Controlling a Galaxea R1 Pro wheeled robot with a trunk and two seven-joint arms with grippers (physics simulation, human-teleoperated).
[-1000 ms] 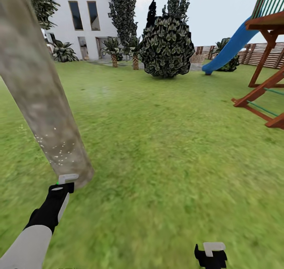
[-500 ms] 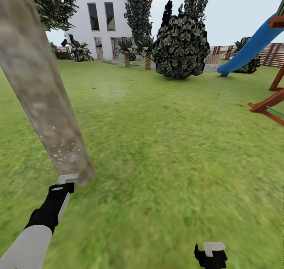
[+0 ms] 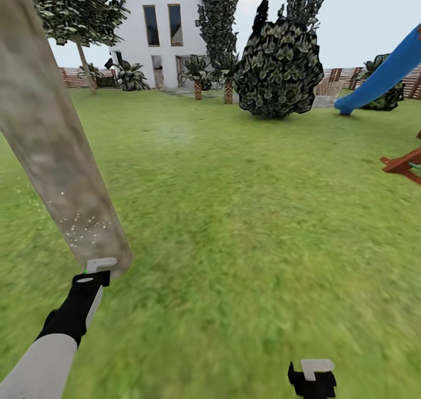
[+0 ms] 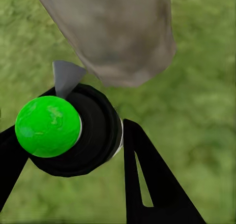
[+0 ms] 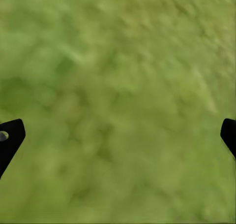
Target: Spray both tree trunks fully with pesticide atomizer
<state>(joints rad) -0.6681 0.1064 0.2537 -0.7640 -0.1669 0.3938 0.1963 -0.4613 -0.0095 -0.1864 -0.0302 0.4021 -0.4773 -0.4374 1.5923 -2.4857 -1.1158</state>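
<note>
beside the pesticide-flecked tree trunk, the left tool clenched the pesticide atomizer; the right tool hung released over grass.

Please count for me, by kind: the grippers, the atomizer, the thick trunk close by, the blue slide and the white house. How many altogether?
grippers: 2 (left gripper, right gripper)
pesticide atomizer: 1
thick tree trunk: 1
blue slide: 1
white house: 1
total: 6
</note>
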